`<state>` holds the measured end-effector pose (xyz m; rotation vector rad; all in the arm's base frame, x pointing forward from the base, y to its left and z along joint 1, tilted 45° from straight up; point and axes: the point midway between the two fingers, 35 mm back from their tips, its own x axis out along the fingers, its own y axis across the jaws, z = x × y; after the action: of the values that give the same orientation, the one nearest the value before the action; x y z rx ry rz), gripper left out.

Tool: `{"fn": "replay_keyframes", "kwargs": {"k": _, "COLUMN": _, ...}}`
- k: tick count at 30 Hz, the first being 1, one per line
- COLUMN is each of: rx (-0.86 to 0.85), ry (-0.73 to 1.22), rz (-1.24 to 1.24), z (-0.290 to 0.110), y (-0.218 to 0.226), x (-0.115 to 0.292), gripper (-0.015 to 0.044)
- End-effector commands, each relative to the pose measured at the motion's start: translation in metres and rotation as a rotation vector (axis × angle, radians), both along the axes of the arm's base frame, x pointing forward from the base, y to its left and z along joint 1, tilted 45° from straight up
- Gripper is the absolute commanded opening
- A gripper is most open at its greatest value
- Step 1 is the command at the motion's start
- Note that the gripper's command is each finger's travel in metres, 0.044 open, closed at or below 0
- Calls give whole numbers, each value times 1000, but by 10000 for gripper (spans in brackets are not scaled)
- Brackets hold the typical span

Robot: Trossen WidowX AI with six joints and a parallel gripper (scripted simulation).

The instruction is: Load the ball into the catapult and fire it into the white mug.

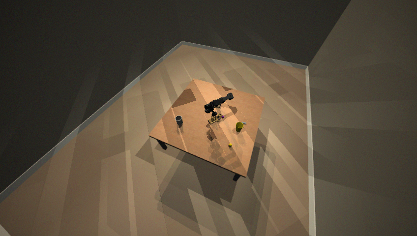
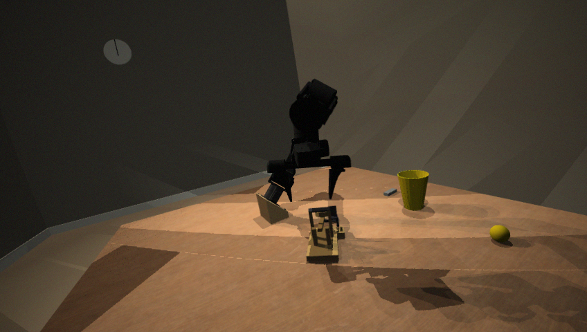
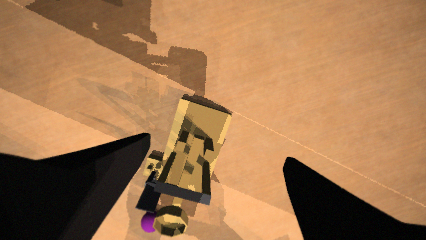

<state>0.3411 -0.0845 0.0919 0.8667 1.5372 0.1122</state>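
Observation:
The tan wooden catapult (image 1: 214, 119) (image 2: 322, 240) (image 3: 196, 146) stands near the middle of the table. A small purple ball (image 1: 223, 116) (image 3: 146, 223) lies on the table right beside the catapult's round spoon (image 3: 170, 220). It is hidden in the exterior view. The white mug (image 1: 179, 119) stands upright towards the table's left side, well apart from the catapult. My gripper (image 1: 214, 113) (image 2: 311, 191) (image 3: 217, 151) is open and empty. It hangs just above the catapult with its fingers pointing down, one on each side of it.
A yellow cup (image 1: 239, 126) (image 2: 412, 189) stands to the right of the catapult, with a small blue block (image 1: 244, 123) (image 2: 390, 191) beside it. A yellow ball (image 1: 230, 144) (image 2: 499, 233) lies nearer the front right. The arm's base (image 2: 269, 210) sits behind the catapult.

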Motion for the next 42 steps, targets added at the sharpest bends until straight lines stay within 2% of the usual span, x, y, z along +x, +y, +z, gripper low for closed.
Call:
{"fn": "replay_keyframes", "kwargs": {"k": 1, "rx": 112, "ry": 127, "rz": -32, "z": -9, "y": 25, "x": -13, "gripper": 440}}
{"fn": "replay_keyframes", "kwargs": {"k": 4, "rx": 161, "ry": 187, "rz": -47, "z": -12, "y": 35, "x": -19, "gripper": 440}}
{"fn": "replay_keyframes", "kwargs": {"k": 13, "rx": 164, "ry": 191, "rz": -49, "z": -14, "y": 37, "x": -19, "gripper": 440}}
{"fn": "replay_keyframes", "kwargs": {"k": 18, "rx": 166, "ry": 190, "rz": -49, "z": -43, "y": 69, "x": -20, "gripper": 440}}
{"fn": "replay_keyframes", "kwargs": {"k": 42, "rx": 166, "ry": 189, "rz": -49, "z": -65, "y": 92, "x": -20, "gripper": 440}}
